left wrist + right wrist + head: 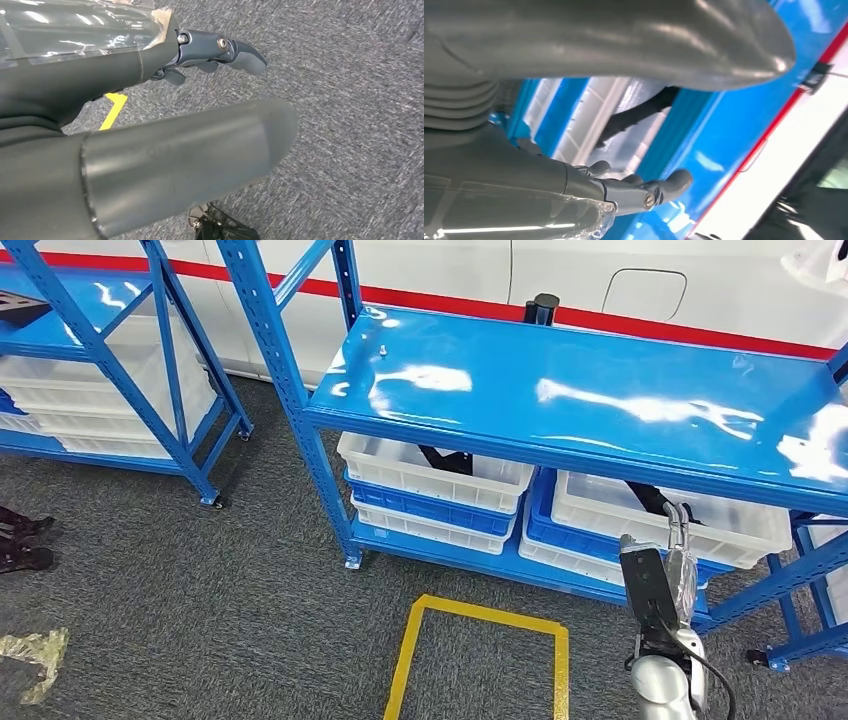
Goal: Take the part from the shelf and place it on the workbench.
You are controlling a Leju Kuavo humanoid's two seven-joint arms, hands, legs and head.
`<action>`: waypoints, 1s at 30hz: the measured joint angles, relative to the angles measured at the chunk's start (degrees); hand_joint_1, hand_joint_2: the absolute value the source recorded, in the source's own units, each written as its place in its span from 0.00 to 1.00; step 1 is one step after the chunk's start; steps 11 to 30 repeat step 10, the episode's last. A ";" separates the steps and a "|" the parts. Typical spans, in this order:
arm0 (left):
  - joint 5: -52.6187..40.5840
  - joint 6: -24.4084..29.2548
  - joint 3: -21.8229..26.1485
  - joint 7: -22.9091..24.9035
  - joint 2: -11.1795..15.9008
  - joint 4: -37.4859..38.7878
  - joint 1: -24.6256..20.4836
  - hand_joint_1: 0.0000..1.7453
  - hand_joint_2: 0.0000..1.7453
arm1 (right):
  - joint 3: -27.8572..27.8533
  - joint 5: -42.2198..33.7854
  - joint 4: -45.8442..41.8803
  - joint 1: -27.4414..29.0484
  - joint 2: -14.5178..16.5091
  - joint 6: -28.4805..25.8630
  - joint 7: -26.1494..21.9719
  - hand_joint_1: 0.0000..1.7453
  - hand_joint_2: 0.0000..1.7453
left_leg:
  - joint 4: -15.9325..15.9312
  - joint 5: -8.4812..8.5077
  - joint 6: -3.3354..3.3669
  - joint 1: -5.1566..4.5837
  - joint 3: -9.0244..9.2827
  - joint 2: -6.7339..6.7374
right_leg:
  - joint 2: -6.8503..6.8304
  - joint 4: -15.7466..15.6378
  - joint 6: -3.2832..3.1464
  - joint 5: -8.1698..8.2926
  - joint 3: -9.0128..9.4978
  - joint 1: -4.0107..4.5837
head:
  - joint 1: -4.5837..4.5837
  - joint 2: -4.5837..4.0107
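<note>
Your right robot hand [668,570] hangs empty, fingers apart, before the white bin [670,515] holding the black part [650,498]; your left robot hand [150,100], unclenched, faces the carpet [350,100]

The right hand [589,150], a grey ribbed cover with a thick grey thumb and darker fingers [664,186] stretched out and apart, holds nothing and reaches toward the glossy blue metal shelf [729,125]. Past the fingers sits a white plastic bin [589,117] under the blue shelf board, and in it lies a slim, bare black part [639,112]. Clear plastic film [524,220] covers the back of the hand, and beyond the shelf edge a red stripe [769,135] runs along a white wall [784,175]
</note>
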 joint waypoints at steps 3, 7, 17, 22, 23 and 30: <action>-0.26 -0.40 0.47 0.00 -0.05 -0.03 0.08 0.00 0.00 | -0.49 -1.63 0.32 0.53 0.18 1.06 1.40 0.00 0.75 | -0.15 0.12 0.82 0.05 0.13 0.15 | 0.07 0.03 -0.25 0.05 0.03 0.26 | -0.05 0.00; -0.75 -0.72 0.91 0.05 -0.12 -0.02 0.07 0.00 0.50 | -2.88 -4.16 4.11 1.10 0.67 1.22 2.76 0.00 1.00 | -0.43 0.12 0.32 0.26 0.31 0.31 | 0.09 0.06 -0.97 -0.08 0.07 0.63 | -0.06 0.00; -1.22 -0.72 1.05 0.44 -0.13 -0.02 0.05 0.00 1.00 | -5.19 -5.86 10.56 0.81 0.96 -0.02 2.59 0.00 1.00 | -0.51 0.01 -1.04 0.52 0.38 0.37 | 0.09 0.09 -1.30 -0.15 0.09 0.87 | -0.02 0.00; -1.22 -0.72 1.05 0.44 -0.13 -0.02 0.05 0.00 1.00 | -5.19 -5.86 10.56 0.81 0.96 -0.02 2.59 0.00 1.00 | -0.51 0.01 -1.04 0.52 0.38 0.37 | 0.09 0.09 -1.30 -0.15 0.09 0.87 | -0.02 0.00; -1.22 -0.72 1.05 0.44 -0.13 -0.02 0.05 0.00 1.00 | -5.19 -5.86 10.56 0.81 0.96 -0.02 2.59 0.00 1.00 | -0.51 0.01 -1.04 0.52 0.38 0.37 | 0.09 0.09 -1.30 -0.15 0.09 0.87 | -0.02 0.00; -1.22 -0.72 1.05 0.44 -0.13 -0.02 0.05 0.00 1.00 | -5.19 -5.86 10.56 0.81 0.96 -0.02 2.59 0.00 1.00 | -0.51 0.01 -1.04 0.52 0.38 0.37 | 0.09 0.09 -1.30 -0.15 0.09 0.87 | -0.02 0.00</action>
